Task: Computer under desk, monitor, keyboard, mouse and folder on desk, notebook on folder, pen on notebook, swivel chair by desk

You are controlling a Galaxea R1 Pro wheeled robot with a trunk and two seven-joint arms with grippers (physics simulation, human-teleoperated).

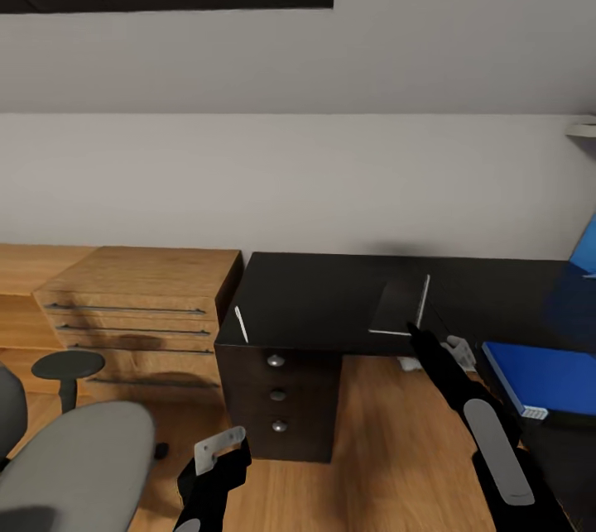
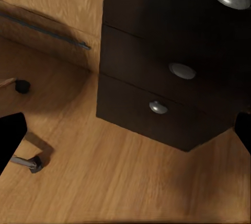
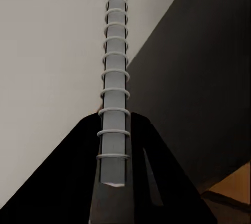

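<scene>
The right gripper [image 1: 411, 330] reaches to the near edge of the bench [image 1: 331, 300] and has its jaws pinching the notebook [image 1: 401, 306]; in the right wrist view the spiral spine [image 3: 114, 72] runs straight up out of the jaws, so the hold is on one corner or short end only. From the head view the notebook seems to lie at or just above the black top, near its front edge; whether it touches cannot be told. The folder [image 1: 542, 376] lies to the right on the bench's other leg, well apart from the notebook, and the pen [image 1: 241, 323] lies near the front left corner above the drawers [image 1: 279, 395]. The chief risk, as I judge it, is the thin grip: a notebook held by one end can droop, swing or slip out as the arm carries it toward the folder, and it could fall to the floor [image 1: 389, 441] just past the edge. Its trailing corner might also catch on the bench edge or nudge the folder askew when set down. The pen so near the edge could roll off if the bench is bumped. The left gripper [image 1: 222, 453] hangs low before the drawers with jaws spread and empty; the chair [image 1: 74, 466] beside it could be knocked if the base turns.
</scene>
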